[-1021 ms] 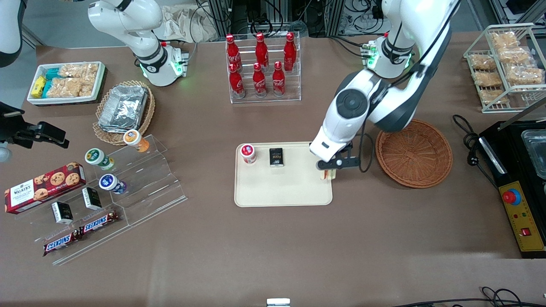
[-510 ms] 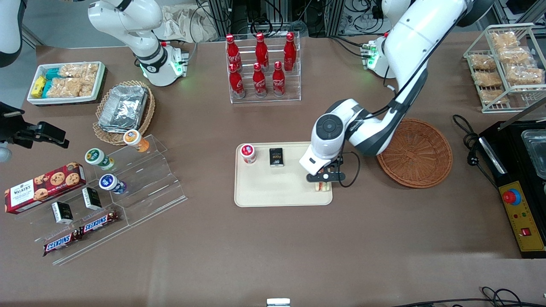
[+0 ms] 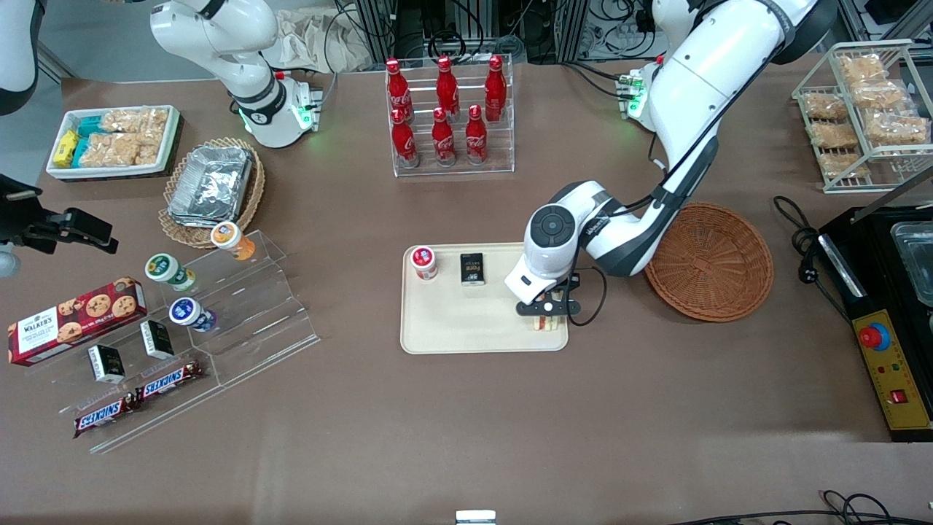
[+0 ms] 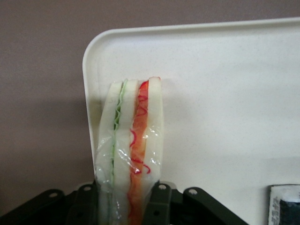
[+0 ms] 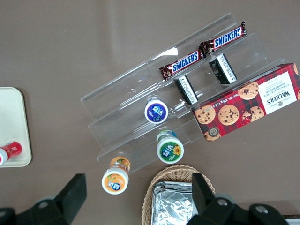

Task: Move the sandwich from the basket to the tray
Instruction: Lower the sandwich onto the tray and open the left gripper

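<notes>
Over tray (image 3: 452,328) corner nearest basket (image 3: 711,262) — sandwich (image 3: 543,321) already carried clear of basket, which lies empty. Transfer judged mostly done; lowering, release and retreat left. Gripper (image 3: 548,309) closed on sandwich (image 4: 131,154), wedge clamped between fingers (image 4: 157,206), cut edge with red and green filling facing up toward wrist camera. Sandwich seen just inside rim — whether it touches tray surface cannot be told. Small jar (image 3: 423,262) and dark packet (image 3: 472,268) on tray, well apart from drop spot.

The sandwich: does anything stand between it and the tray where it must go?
Nothing visible does. The gripper holds the sandwich in its jaws directly over a bare corner of the tray; the small black packet sits apart.
</notes>
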